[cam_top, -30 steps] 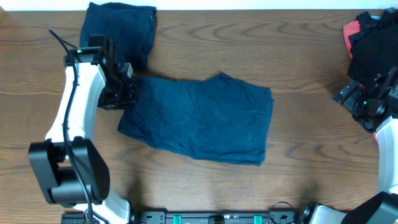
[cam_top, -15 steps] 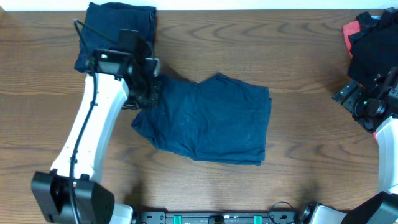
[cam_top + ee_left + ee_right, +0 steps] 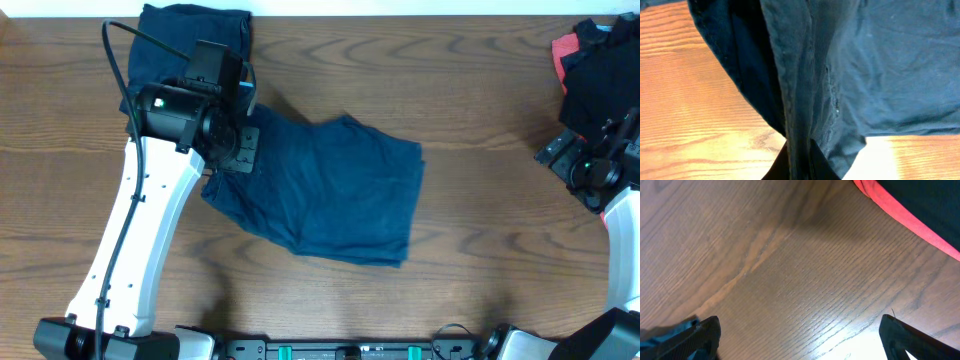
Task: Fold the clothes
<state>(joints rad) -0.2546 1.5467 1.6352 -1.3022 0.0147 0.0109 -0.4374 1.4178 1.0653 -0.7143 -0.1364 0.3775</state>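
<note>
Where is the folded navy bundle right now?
Overhead, the bundle lies at the far-left edge of the table, just beyond the left gripper and the shorts.

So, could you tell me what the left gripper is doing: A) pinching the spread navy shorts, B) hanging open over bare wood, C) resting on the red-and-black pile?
A: the left wrist view shows the left gripper closed on a gathered fold of the navy shorts.
</note>
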